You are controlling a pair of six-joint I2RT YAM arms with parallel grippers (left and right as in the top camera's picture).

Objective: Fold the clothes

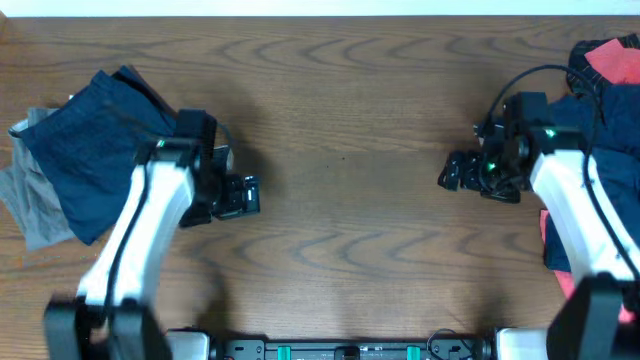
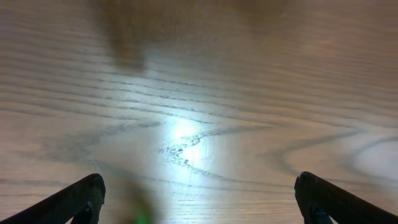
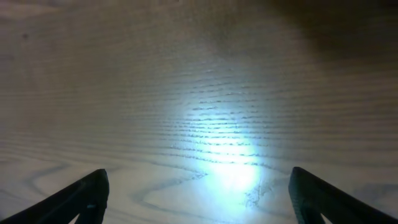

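**Two heaps of clothes, both end effectors spread**

At the far left lies a heap of two pieces. A navy garment (image 1: 85,150) is laid askew over a grey garment (image 1: 30,205), which shows along its left and lower edges. Just beside this heap, the left end effector (image 1: 240,195) hovers with its fingers spread wide, gripping nothing. Wood-grain tabletop (image 1: 340,230) fills the middle. The right end effector (image 1: 452,172) is also spread and empty. At the right edge sits a second, rumpled heap of dark blue cloth (image 1: 600,110) mixed with red cloth (image 1: 615,60). The arm partly hides it, so I cannot tell how many pieces it holds.
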